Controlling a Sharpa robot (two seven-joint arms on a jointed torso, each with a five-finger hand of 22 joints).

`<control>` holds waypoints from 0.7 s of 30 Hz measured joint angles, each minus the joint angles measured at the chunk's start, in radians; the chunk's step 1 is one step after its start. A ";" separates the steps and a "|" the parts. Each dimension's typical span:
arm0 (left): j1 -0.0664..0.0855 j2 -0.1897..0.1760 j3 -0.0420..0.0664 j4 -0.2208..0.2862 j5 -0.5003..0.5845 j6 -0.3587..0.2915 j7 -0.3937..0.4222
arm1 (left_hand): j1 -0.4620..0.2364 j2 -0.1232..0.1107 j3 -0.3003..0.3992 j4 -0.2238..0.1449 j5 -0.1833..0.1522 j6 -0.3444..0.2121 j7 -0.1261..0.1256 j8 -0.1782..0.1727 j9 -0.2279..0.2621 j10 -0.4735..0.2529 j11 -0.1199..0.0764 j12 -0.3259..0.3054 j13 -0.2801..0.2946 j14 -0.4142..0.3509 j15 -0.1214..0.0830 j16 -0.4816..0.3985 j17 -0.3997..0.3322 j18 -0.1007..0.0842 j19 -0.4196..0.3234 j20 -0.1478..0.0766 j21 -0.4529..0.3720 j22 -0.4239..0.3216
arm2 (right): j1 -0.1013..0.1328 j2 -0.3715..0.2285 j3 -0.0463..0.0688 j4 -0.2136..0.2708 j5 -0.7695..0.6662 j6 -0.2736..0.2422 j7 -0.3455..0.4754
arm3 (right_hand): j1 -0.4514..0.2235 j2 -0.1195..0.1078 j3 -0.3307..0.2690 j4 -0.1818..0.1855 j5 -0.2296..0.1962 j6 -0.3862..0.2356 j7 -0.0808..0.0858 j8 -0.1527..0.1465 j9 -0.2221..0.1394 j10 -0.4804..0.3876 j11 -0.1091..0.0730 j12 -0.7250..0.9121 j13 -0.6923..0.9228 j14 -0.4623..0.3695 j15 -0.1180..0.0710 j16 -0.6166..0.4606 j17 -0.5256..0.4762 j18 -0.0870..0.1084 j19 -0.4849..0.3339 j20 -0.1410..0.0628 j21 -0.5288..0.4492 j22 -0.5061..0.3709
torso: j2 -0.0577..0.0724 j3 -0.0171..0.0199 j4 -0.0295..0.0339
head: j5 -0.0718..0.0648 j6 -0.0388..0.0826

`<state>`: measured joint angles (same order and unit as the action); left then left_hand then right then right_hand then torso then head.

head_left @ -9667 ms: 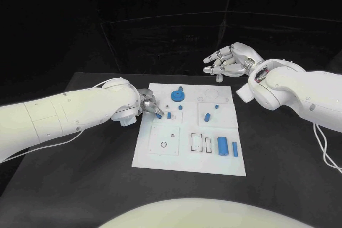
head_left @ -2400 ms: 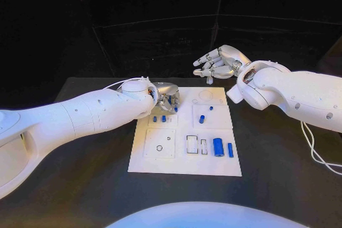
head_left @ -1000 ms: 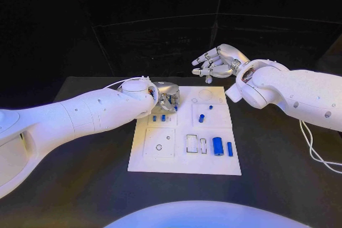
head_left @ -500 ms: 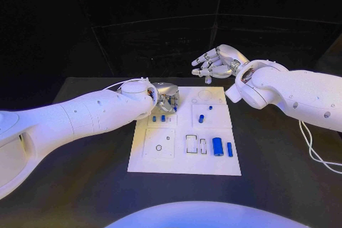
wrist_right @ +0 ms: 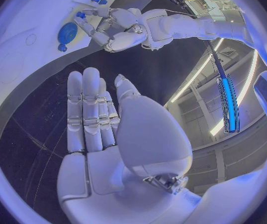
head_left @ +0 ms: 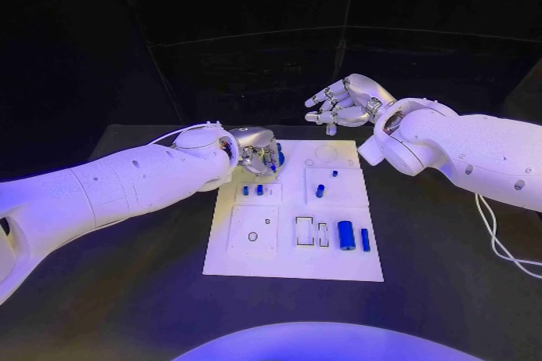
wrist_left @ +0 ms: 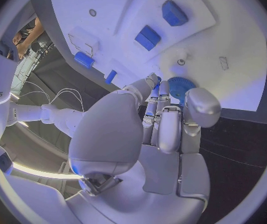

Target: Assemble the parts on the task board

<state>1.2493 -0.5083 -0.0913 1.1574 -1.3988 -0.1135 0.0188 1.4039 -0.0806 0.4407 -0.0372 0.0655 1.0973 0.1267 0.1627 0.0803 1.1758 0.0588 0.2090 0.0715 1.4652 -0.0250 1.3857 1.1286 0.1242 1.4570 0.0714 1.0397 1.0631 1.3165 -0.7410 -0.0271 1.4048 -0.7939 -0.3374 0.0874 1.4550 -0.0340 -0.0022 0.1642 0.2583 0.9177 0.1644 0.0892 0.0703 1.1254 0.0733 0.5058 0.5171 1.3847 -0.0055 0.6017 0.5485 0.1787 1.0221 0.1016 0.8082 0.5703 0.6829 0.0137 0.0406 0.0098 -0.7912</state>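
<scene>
Left hand (head_left: 258, 151): fingers curled at the gear (wrist_left: 180, 88), board (head_left: 291, 255) far-left corner; grasp cannot be told. Right hand (head_left: 345, 99): spread, empty, beyond board's far edge.

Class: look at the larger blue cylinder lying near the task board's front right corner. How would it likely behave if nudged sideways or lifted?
The blue cylinder lies on its side on the flat task board, so it would probably roll. It looks rigid and smooth, possibly slippery.

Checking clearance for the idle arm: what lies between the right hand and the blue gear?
In the right wrist view, bare white board and black table separate the right hand from the gear; the left hand sits beside the gear.
</scene>
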 measured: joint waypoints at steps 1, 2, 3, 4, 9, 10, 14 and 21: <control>0.000 -0.008 0.007 0.006 0.005 -0.002 0.003 | -0.002 -0.002 0.000 0.000 0.000 0.000 0.000 0.000 0.000 0.000 0.000 0.000 0.000 0.000 0.000 0.000 0.000 0.000 0.000 0.000 0.000 0.000 | 0.000 0.000 0.000 -0.001 0.000 0.000 0.000 | 0.000 0.000 0.000 0.000 0.000 0.000 0.000 0.000 0.000 0.000 0.000 0.000 0.000 0.000 0.000 0.000 0.000 0.000 0.000 0.000 0.000 0.000 | 0.000 0.0000 0.0004 | 0.001 0.001; 0.000 -0.014 0.013 0.011 0.008 -0.003 0.005 | -0.004 -0.004 0.000 0.000 0.000 0.000 0.000 0.000 0.000 0.000 0.000 0.000 0.000 0.000 0.000 0.000 0.000 0.000 0.000 0.000 0.000 0.000 | 0.000 0.000 0.000 -0.001 0.000 0.000 0.000 | 0.000 0.000 0.000 0.000 0.000 0.000 0.000 0.000 0.000 0.000 0.000 0.000 0.000 0.000 0.000 0.000 0.000 0.000 0.000 0.000 0.000 0.000 | 0.000 0.0000 0.0005 | 0.002 0.001; 0.000 -0.019 0.017 0.015 0.010 -0.004 0.006 | -0.004 -0.004 0.000 0.000 0.000 0.000 0.000 0.000 0.000 0.000 0.000 0.000 0.000 0.000 0.000 0.000 0.000 0.000 0.000 0.000 0.000 0.000 | 0.000 0.000 0.000 -0.002 0.000 0.000 0.000 | 0.000 0.000 0.000 0.000 0.000 0.000 0.000 0.000 0.000 0.000 0.000 0.000 0.000 0.000 0.000 0.000 0.000 0.000 0.000 0.000 0.000 0.000 | 0.000 0.0000 0.0006 | 0.002 0.002; 0.001 -0.025 0.022 0.020 0.014 -0.006 0.007 | -0.004 -0.004 0.000 0.000 0.000 0.000 0.000 0.000 0.000 0.000 0.000 0.000 0.000 0.000 0.000 0.000 0.000 0.000 0.000 0.000 0.000 0.000 | 0.000 0.000 0.000 -0.002 0.000 0.001 0.000 | 0.000 0.000 0.000 0.000 0.000 0.000 0.000 0.000 0.000 0.000 0.000 0.000 0.000 0.000 0.000 0.000 0.000 0.000 0.000 0.000 0.000 0.000 | 0.000 -0.0001 0.0006 | 0.003 0.002; 0.005 -0.059 0.035 0.042 0.031 -0.006 0.011 | -0.008 -0.001 0.000 0.000 0.000 0.000 0.000 0.000 0.000 0.000 0.000 -0.004 0.000 0.000 0.000 0.000 0.000 0.000 0.000 0.000 0.004 0.002 | 0.000 -0.001 0.000 -0.004 0.000 0.002 0.000 | 0.000 0.000 0.000 0.000 0.000 0.000 0.000 0.000 0.000 0.000 0.000 0.000 0.000 0.000 0.000 0.000 0.000 0.000 0.000 0.000 0.000 0.000 | 0.000 -0.0006 0.0005 | 0.009 0.005; 0.005 -0.067 0.037 0.045 0.036 -0.004 0.011 | -0.014 -0.006 0.000 0.000 0.000 0.000 0.000 -0.003 0.000 0.000 0.000 -0.004 0.000 0.000 0.000 0.000 -0.001 0.000 0.000 0.000 0.004 0.003 | 0.000 -0.002 0.000 -0.004 0.000 0.002 0.000 | 0.000 0.000 0.000 0.000 0.000 0.000 0.000 0.000 0.000 0.000 0.000 0.000 0.000 0.000 0.000 0.000 0.000 0.000 0.000 0.000 0.000 0.000 | 0.000 -0.0006 0.0002 | 0.010 0.005; 0.008 -0.089 0.039 0.047 0.051 0.007 0.009 | -0.017 -0.008 0.000 0.000 0.000 0.000 0.000 -0.007 -0.001 0.004 0.004 -0.012 0.000 0.000 0.000 0.000 -0.003 0.000 0.000 0.000 0.004 0.005 | 0.000 -0.003 0.000 -0.005 0.000 0.002 0.000 | 0.000 0.000 0.000 0.000 0.000 0.000 0.000 0.000 0.000 0.000 0.000 0.000 0.000 0.000 0.000 0.000 0.000 0.000 0.000 0.000 0.000 0.000 | 0.001 -0.0006 0.0000 | 0.011 0.005; 0.007 -0.099 0.038 0.038 0.068 0.037 0.005 | -0.021 -0.013 0.000 0.000 0.000 0.000 0.000 -0.007 -0.001 0.004 0.004 -0.012 0.000 0.000 0.000 0.000 -0.004 0.000 0.000 0.000 0.008 0.006 | -0.001 -0.003 0.000 -0.006 0.000 0.003 0.000 | 0.000 0.000 0.003 0.003 0.000 0.000 0.000 0.000 0.000 0.000 0.000 0.000 -0.001 0.000 0.000 0.000 0.001 0.000 0.004 0.004 0.000 -0.001 | 0.001 -0.0003 -0.0007 | 0.013 0.002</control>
<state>1.2564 -0.6073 -0.0530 1.1954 -1.3312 -0.0769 0.0237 1.3825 -0.0932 0.4406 -0.0372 0.0657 1.0975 0.1269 0.1560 0.0791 1.1793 0.0623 0.1975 0.0717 1.4651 -0.0249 1.3856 1.1241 0.1242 1.4569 0.0716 1.0476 1.0695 1.3158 -0.7441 -0.0272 1.3991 -0.7939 -0.3344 0.0878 1.4550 -0.0340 0.0006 0.1670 0.2583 0.9177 0.1644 0.0892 0.0703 1.1254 0.0733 0.5059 0.5161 1.3847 -0.0054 0.6017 0.5495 0.1788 1.0259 0.1054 0.8082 0.5694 0.6838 0.0134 0.0399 0.0229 -0.7888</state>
